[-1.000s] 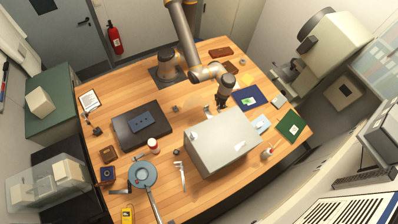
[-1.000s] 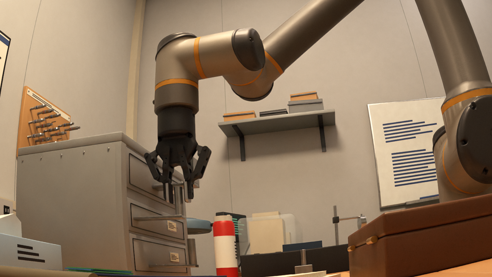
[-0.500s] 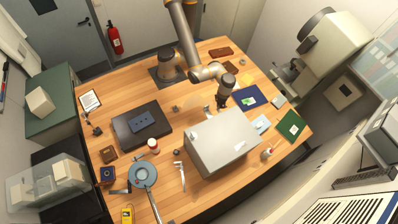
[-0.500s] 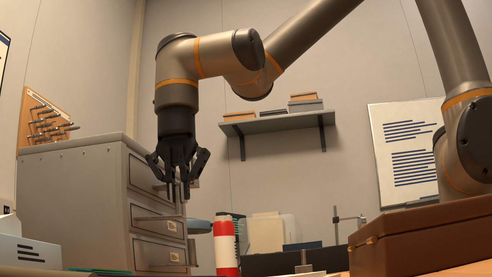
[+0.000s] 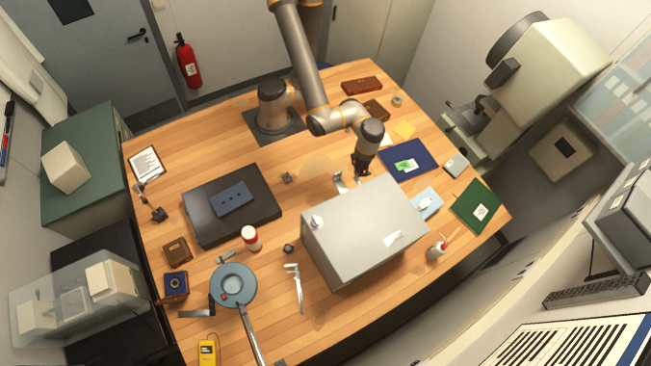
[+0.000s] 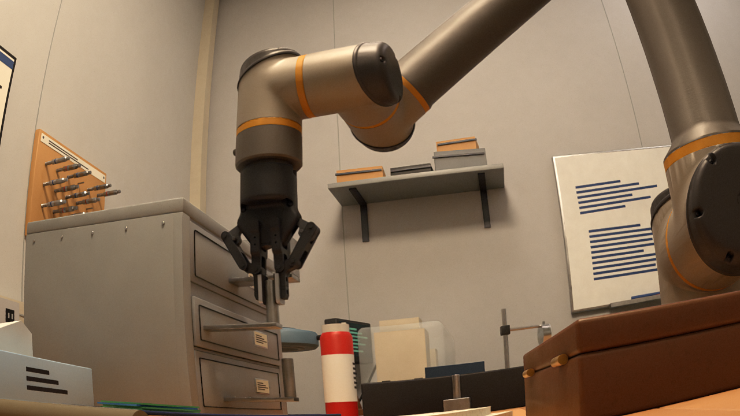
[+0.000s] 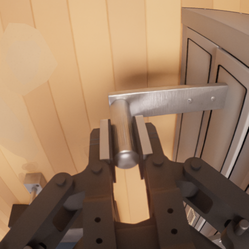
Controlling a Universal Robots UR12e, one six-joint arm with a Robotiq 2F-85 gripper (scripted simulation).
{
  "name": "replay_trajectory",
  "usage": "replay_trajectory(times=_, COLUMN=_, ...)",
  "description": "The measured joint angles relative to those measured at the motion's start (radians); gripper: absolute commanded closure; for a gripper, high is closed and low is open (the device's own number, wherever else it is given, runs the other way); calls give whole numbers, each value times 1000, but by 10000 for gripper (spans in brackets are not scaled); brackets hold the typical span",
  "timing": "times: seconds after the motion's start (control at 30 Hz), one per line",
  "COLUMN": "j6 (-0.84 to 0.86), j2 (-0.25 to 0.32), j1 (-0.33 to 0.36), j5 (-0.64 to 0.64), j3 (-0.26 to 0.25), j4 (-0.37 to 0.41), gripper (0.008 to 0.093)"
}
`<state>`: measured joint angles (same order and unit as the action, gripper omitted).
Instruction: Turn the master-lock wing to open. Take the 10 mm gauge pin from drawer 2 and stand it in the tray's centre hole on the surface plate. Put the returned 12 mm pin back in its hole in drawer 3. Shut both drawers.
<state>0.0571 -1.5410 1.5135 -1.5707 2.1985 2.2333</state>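
Observation:
The master-lock wing juts out flat from the front of the grey drawer cabinet, and at its free end a steel peg stands upright. That peg sits gripped in my gripper, which hangs straight down over it in front of the cabinet's top drawer. Drawer 2 and drawer 3 below are shut. The blue tray with three holes lies on the dark surface plate to the left of the cabinet. No gauge pin shows.
A brown wooden case lies at the bench's far edge, a second one beside my arm's elbow. A red-and-white can stands between plate and cabinet. A magnifier lamp and calipers lie at the front. Blue and green mats lie right.

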Motion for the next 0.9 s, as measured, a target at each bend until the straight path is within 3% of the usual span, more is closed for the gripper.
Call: replay_trajectory(times=0.9, j6=2, j2=-28, j1=-2, j5=0, j3=28, j4=0, gripper=934)
